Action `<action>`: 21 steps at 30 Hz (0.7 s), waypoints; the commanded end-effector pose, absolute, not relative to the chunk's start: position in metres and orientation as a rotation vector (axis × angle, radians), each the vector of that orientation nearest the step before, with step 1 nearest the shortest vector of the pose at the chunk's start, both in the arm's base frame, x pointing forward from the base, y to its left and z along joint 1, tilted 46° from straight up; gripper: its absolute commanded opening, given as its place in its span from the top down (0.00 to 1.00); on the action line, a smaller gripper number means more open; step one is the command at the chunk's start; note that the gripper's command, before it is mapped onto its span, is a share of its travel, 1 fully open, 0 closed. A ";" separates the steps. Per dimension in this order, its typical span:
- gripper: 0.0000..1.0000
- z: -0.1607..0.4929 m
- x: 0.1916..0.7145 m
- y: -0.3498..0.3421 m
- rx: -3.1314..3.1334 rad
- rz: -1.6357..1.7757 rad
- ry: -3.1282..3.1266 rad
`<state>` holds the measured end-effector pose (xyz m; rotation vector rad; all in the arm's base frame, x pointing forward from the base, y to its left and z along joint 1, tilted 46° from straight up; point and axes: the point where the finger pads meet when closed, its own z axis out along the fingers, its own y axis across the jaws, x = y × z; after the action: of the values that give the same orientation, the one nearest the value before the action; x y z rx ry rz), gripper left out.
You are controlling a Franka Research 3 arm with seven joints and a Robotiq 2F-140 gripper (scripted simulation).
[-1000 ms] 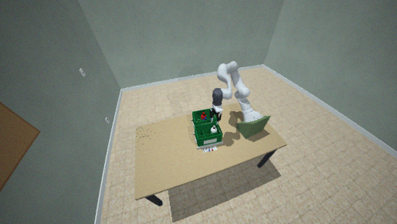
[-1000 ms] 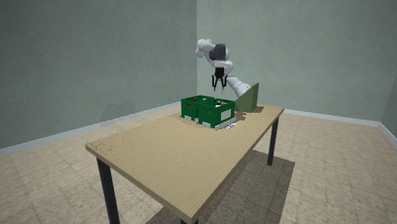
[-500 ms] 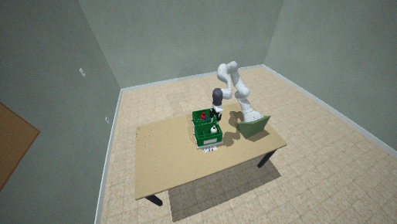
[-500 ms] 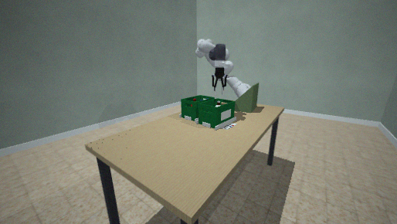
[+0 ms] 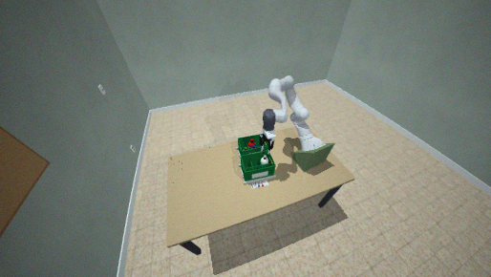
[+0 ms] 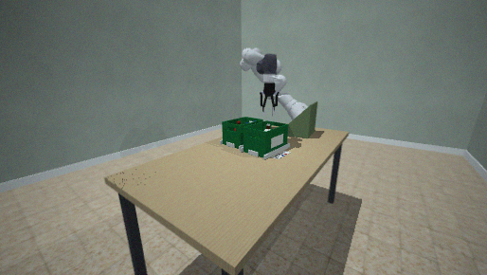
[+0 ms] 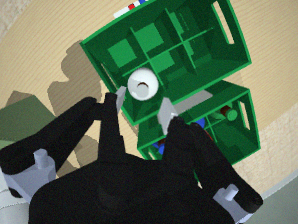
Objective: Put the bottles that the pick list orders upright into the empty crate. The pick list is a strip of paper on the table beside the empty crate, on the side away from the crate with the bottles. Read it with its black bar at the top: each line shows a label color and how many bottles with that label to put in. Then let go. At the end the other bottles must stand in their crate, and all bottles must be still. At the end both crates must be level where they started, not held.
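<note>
The white bottle (image 5: pixel 264 160) (image 7: pixel 143 84) stands in a corner compartment of the near crate (image 5: pixel 258 172) (image 6: pixel 265 141) (image 7: pixel 166 60). I judge it rigid and possibly slippery; grip below its cap, squarely, to prevent tilting. My tool (image 5: pixel 267 143) (image 6: pixel 268 112) (image 7: pixel 143 100) hangs above the crates, part-open and unloaded. The second crate (image 5: pixel 250 138) (image 6: pixel 232 133) (image 7: pixel 254 149) adjoins.

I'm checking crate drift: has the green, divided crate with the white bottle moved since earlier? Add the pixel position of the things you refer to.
No, the green crate (image 5: pixel 247 175) (image 6: pixel 256 143) (image 7: pixel 227 61) shows no visible shift against the wooden table (image 5: pixel 205 191) (image 6: pixel 199 190) (image 7: pixel 45 55).
</note>
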<state>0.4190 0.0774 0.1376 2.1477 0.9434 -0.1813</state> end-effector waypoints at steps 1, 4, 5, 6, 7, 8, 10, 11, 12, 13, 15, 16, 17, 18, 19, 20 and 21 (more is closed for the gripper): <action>0.62 0.142 0.413 0.074 2.147 -0.183 0.948; 0.62 0.153 0.411 0.063 2.147 -0.183 0.948; 0.62 0.156 0.410 0.060 2.147 -0.183 0.948; 0.62 0.159 0.409 0.056 2.147 -0.183 0.948; 0.62 0.163 0.408 0.052 2.147 -0.183 0.948; 0.62 0.166 0.407 0.049 2.147 -0.183 0.948; 0.62 0.173 0.405 0.042 2.147 -0.183 0.948; 0.62 0.176 0.405 0.038 2.147 -0.183 0.948; 0.62 0.180 0.404 0.035 2.147 -0.183 0.948; 0.62 0.183 0.403 0.031 2.147 -0.183 0.948; 0.62 0.190 0.401 0.024 2.147 -0.183 0.948; 0.62 0.190 0.401 0.024 2.147 -0.183 0.948; 0.62 0.190 0.401 0.024 2.147 -0.183 0.948; 0.62 0.193 0.400 0.020 2.147 -0.183 0.948; 0.62 0.197 0.399 0.017 2.147 -0.183 0.948; 0.62 0.200 0.398 0.013 2.147 -0.183 0.948; 0.62 0.203 0.398 0.009 2.147 -0.183 0.948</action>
<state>0.4001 0.0154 0.1974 2.1627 0.8711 -0.1532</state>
